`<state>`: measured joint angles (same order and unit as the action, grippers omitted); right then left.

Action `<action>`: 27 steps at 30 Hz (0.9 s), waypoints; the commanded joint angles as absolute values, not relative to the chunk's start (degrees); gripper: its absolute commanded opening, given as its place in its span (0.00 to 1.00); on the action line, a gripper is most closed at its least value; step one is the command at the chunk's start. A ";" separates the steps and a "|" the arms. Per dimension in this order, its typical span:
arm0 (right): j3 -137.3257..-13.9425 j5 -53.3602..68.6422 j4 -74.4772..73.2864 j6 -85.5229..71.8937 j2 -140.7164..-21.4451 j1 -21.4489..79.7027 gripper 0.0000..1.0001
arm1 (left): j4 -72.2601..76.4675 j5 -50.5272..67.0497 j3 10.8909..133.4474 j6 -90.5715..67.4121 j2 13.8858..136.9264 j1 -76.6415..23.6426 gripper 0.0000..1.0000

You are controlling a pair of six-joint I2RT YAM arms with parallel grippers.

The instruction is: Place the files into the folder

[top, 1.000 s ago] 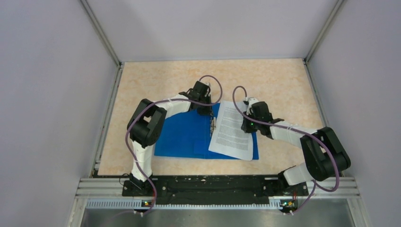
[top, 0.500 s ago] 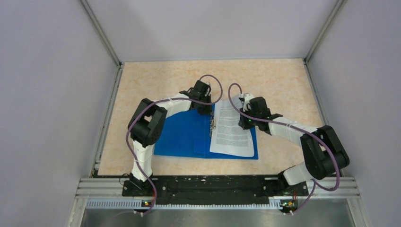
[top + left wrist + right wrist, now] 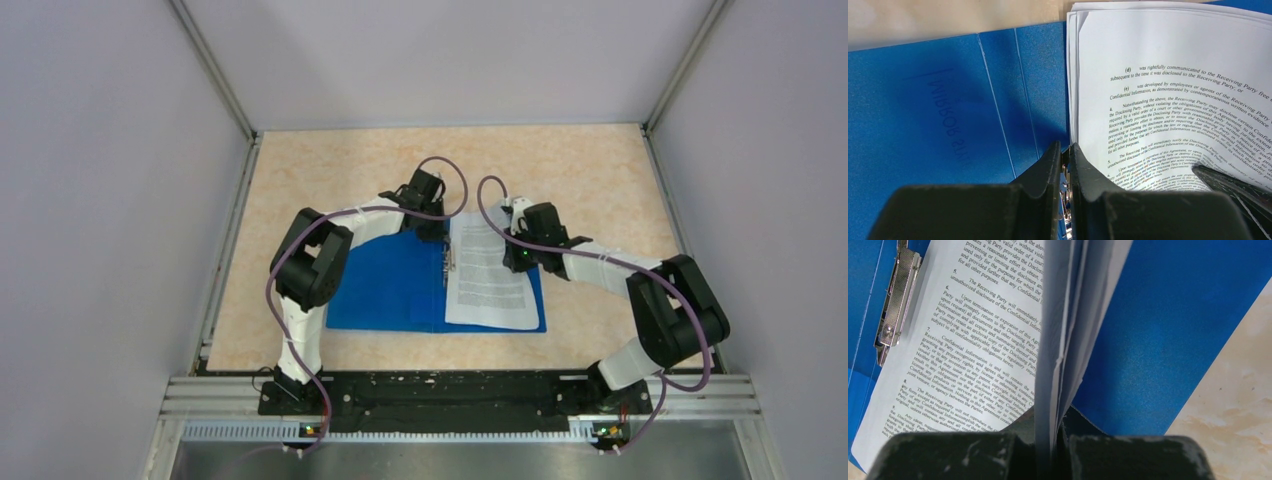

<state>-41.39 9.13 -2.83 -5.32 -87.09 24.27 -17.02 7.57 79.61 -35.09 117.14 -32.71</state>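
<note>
So: speckled beige tabletop [image 3: 350, 170], grey walls [image 3: 100, 200]; pebbly blue folder [image 3: 385, 285] lies open, right gripper [image 3: 1052, 427] pinching floppy files [image 3: 485, 280], left gripper [image 3: 1066, 155] nearly closed.

the folder [image 3: 938, 100] under the left gripper [image 3: 1064, 147] is blue plastic with a fine-grained, faintly shiny skin. the files [image 3: 973, 330] between the right gripper's [image 3: 1053, 425] scuffed matt black fingers [image 3: 1083, 422] are thin matt white paper. the spine clip [image 3: 896, 300], off to that gripper's left, is bright knurled metal. the table [image 3: 1238, 390] is smooth, mottled beige.

Files [image 3: 1173, 100] cut off right; folder [image 3: 923, 125] lettering faint, unreadable.
</note>
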 commanded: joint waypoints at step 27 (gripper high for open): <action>-48.78 10.48 -4.24 -1.80 -90.72 24.98 0.00 | -22.76 1.39 85.58 -31.70 119.90 -31.46 0.05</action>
